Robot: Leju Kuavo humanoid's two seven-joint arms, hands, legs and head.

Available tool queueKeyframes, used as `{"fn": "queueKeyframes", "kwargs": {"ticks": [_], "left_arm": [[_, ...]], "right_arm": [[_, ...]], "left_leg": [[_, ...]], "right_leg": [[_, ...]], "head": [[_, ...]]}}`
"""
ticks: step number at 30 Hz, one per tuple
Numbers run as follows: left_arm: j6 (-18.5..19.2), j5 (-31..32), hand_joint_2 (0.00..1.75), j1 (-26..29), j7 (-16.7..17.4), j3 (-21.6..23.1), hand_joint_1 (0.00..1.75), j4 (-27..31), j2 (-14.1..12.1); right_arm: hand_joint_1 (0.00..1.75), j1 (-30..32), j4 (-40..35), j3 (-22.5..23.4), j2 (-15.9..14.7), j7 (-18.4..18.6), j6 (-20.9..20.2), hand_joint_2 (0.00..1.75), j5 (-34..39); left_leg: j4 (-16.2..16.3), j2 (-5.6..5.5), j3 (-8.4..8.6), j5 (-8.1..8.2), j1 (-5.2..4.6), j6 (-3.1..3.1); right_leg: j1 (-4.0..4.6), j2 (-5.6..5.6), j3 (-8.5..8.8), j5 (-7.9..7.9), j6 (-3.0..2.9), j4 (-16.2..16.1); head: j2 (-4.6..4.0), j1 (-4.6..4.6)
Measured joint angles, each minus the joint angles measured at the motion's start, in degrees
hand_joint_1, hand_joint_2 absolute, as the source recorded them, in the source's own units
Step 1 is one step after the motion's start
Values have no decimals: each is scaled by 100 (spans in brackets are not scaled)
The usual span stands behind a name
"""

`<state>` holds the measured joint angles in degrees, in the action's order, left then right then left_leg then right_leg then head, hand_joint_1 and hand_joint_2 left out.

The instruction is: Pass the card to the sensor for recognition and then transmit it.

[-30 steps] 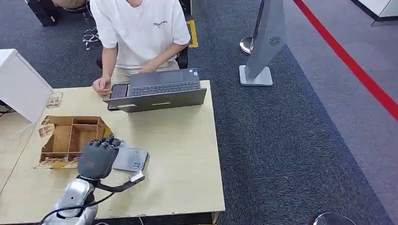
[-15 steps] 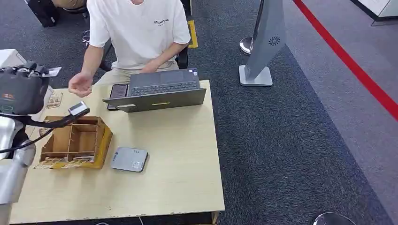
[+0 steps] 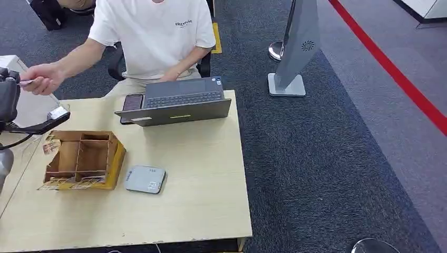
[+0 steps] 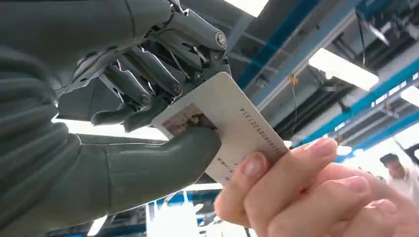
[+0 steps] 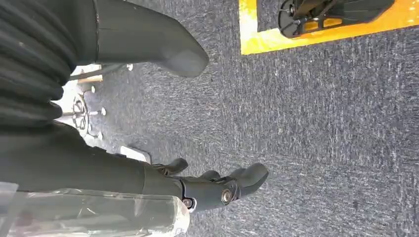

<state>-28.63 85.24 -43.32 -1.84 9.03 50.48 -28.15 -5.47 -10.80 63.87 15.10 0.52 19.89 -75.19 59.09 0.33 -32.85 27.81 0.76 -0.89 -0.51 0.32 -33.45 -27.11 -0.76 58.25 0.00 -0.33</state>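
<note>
My left hand [image 4: 123,98] pinches a white card [image 4: 232,123] between thumb and fingers; the card bears a small photo and printed digits. A person's hand [image 4: 306,192] grips the card's other end. In the head view my left hand [image 3: 7,97] is raised at the far left edge, and the person's hand [image 3: 39,79] reaches to it. The grey card sensor [image 3: 145,179] lies flat on the table, beside the wooden box. My right hand [image 5: 217,185] hangs over grey carpet, fingers apart and holding nothing.
A wooden divided box [image 3: 81,158] stands on the light wooden table [image 3: 184,211]. An open laptop [image 3: 176,103] and a phone [image 3: 132,103] sit at the far edge before a seated person in a white shirt [image 3: 153,37]. A white cabinet [image 3: 31,105] is at left.
My left hand has lifted from the sensor up and to the far left with the card. The person's hand has reached out from the table and taken hold of the card's free end.
</note>
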Motion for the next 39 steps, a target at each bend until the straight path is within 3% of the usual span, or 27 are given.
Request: {"fn": "queueKeyframes", "kwargs": {"ticks": [9, 10, 14, 20, 28, 32, 33, 34, 35, 39], "left_arm": [[-109, 42, 175, -135, 4, 0, 175, -731, 9], [-127, 35, 175, -145, 2, 0, 0, -764, 9], [-230, -38, 175, -193, -18, 0, 0, -864, 11], [-772, -470, 175, -2, -249, -22, 0, -739, 149], [-803, -507, 175, 121, -271, -31, 0, -606, 188], [-791, -546, 175, 912, -230, -63, 0, 640, 457], [-765, -627, 175, 1186, -396, -120, 0, 1097, 527], [-689, -441, 175, 1738, -477, -120, 0, 1904, 695], [-700, -248, 175, 2095, -485, -118, 0, 2363, 778], [-1001, 367, 175, 3479, -428, 48, 0, 3827, 1073]], "right_arm": [[0, 2, 0, -20, -4, 0, 0, 175, 0], [0, 3, 0, -20, -4, 0, 0, 175, 0], [0, 3, 0, -20, -7, -4, -15, 175, -4], [0, -1, 0, -22, -7, 2, 0, 175, -15], [0, 1, 0, -22, -7, 7, 4, 175, -4], [0, 8, 0, -20, -7, 29, 9, 175, 15], [0, 7, 0, -20, -7, 33, 39, 175, 77], [0, 15, 0, -9, -7, 37, 120, 175, 206], [0, 12, 0, 4, -7, 61, 149, 175, 273], [0, 21, 2, 76, 4, 179, 310, 175, 437]], "left_leg": [[0, 63, -18, 19, -1, -1], [0, 68, -20, 20, -1, 0], [0, 67, -25, 21, -2, 1], [0, 41, -24, 18, -2, 0], [0, 41, -22, 16, -2, 0], [1, 38, -22, 14, -2, 1], [0, 39, -19, 14, -2, 1], [0, 39, -19, 17, -5, 3], [0, 45, -18, 20, -7, 3], [0, 70, -18, 37, -8, 15]], "right_leg": [[0, 64, -34, 5, 1, -3], [0, 68, -37, 5, 1, -3], [0, 64, -44, 4, 1, -6], [-1, 36, -34, 2, 4, -6], [-1, 36, -34, 3, 4, -6], [-2, 34, -30, 6, 3, -6], [-2, 36, -29, 6, 3, -6], [-5, 36, -28, 3, 6, -7], [-6, 43, -28, 2, 8, -9], [-7, 66, -32, -3, 15, -15]], "head": [[0, 2], [0, 0], [0, 0], [0, 0], [0, 2], [0, 0], [0, -4], [0, -7], [0, -7], [0, 0]]}}
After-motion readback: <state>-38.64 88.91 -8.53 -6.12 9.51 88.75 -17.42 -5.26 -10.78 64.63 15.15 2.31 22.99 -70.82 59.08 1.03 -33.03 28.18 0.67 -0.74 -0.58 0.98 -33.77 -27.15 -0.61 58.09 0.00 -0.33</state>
